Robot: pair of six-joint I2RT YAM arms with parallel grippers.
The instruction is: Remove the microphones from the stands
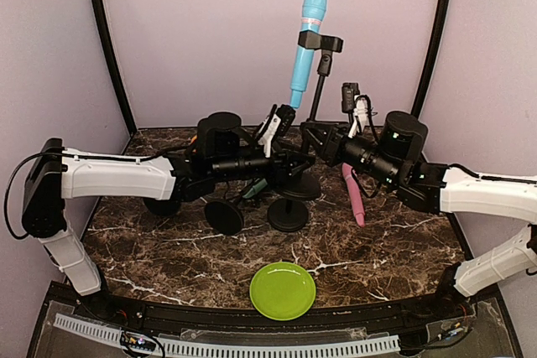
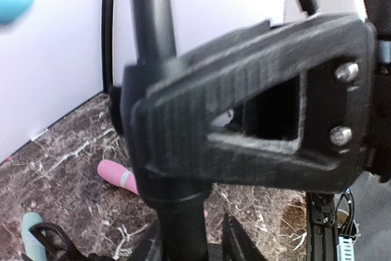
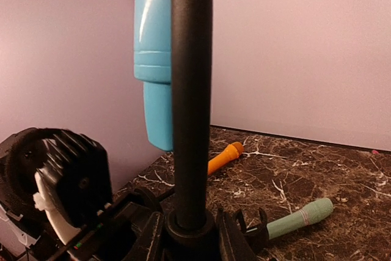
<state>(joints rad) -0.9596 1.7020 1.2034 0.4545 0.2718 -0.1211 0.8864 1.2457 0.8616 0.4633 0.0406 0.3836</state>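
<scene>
Clamping the slim black stand pole (image 3: 190, 90), right gripper (image 3: 192, 236) steadies it; light-blue plastic microphone (image 1: 304, 44) stands near-upright just above left gripper (image 1: 281, 116), whose opening I cannot tell.

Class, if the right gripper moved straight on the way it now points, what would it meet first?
The black stand pole. It stands right between the fingers of the right gripper, so there is no free way ahead; what lies beyond the pole is unclear in depth.

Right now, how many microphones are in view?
4: blue microphone clipped in the stand; pink microphone lying on the table, right of the stand; green microphone lying by the stand's base; orange microphone lying toward the wall. More may be hidden under the arms.
</scene>
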